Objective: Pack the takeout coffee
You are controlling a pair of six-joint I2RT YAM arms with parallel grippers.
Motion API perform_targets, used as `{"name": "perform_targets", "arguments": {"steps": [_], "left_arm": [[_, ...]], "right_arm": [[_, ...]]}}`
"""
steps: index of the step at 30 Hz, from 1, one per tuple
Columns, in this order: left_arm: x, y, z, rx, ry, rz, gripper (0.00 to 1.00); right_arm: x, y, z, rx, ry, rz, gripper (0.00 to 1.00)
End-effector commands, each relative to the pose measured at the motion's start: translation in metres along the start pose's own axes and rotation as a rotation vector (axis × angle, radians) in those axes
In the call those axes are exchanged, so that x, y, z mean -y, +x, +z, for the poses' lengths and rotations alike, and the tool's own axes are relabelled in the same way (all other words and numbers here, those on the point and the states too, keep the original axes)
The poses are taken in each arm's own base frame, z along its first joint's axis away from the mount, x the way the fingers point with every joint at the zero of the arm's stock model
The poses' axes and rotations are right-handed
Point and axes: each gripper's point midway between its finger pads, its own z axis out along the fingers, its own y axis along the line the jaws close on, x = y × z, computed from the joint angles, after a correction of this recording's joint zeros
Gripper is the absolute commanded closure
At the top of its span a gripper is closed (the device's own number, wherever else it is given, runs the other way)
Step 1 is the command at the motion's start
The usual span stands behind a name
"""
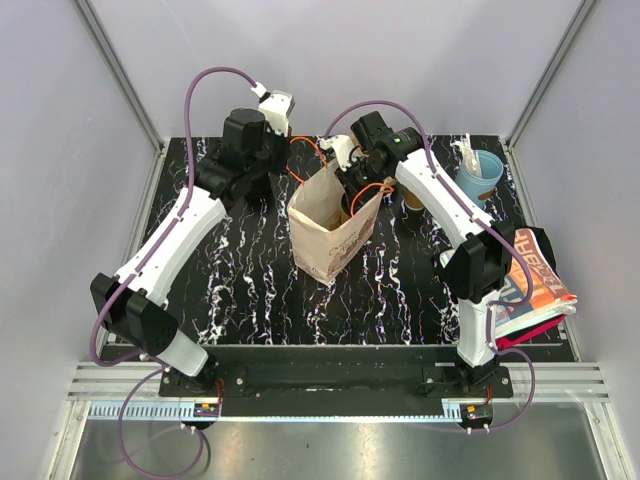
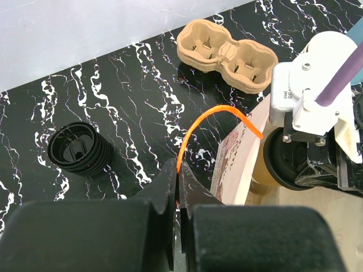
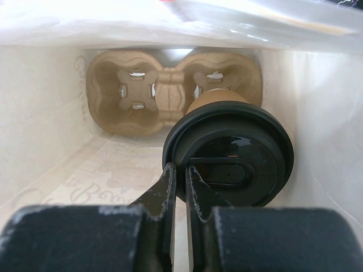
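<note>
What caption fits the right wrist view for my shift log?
Inside the paper bag, jaws of the right gripper pinch the lid rim of the takeout coffee, pulp cup carrier beyond.

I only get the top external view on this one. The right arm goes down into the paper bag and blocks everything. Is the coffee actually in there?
Observer: Yes. The right wrist view shows the takeout coffee inside the paper bag, with the right gripper pinching the rim of its black lid.
Operator: Is anything under the cup?
Observer: A pulp cup carrier lies at the bottom of the bag. The cup lines up with its right-hand pocket, but I cannot tell whether it is seated.
Operator: And what is the left arm doing?
Observer: The left wrist view shows the left gripper shut on the bag's orange handle.
</note>
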Motion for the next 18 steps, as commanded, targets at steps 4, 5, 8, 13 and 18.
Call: {"name": "perform_targets", "arguments": {"steps": [4,5,8,13,18], "left_arm": [[0.0017,-0.0269,-0.0052,0.080,0.001,-0.015,1.00],[0.0017,-0.0258,-0.0050,0.077,0.001,-0.017,1.00],[0.0024,-0.0267,-0.0055,0.080,0.004,-0.018,1.00],[0.0022,-0.0262,-0.0049,0.078,0.006,-0.020,1.00],[0.0032,-0.0239,-0.0039,0.072,0.009,-0.021,1.00]], "right_arm": [[0.0045,-0.0157,-0.0179,0.076,0.040,-0.023,1.00],[0.0037,-0.0160,-0.0180,0.077,0.040,-0.024,1.00],[0.0041,-0.0180,-0.0168,0.085,0.039,-0.024,1.00],[0.0049,-0.0182,-0.0152,0.092,0.039,-0.028,1.00],[0.0055,-0.0173,-0.0105,0.097,0.037,-0.029,1.00]]}}
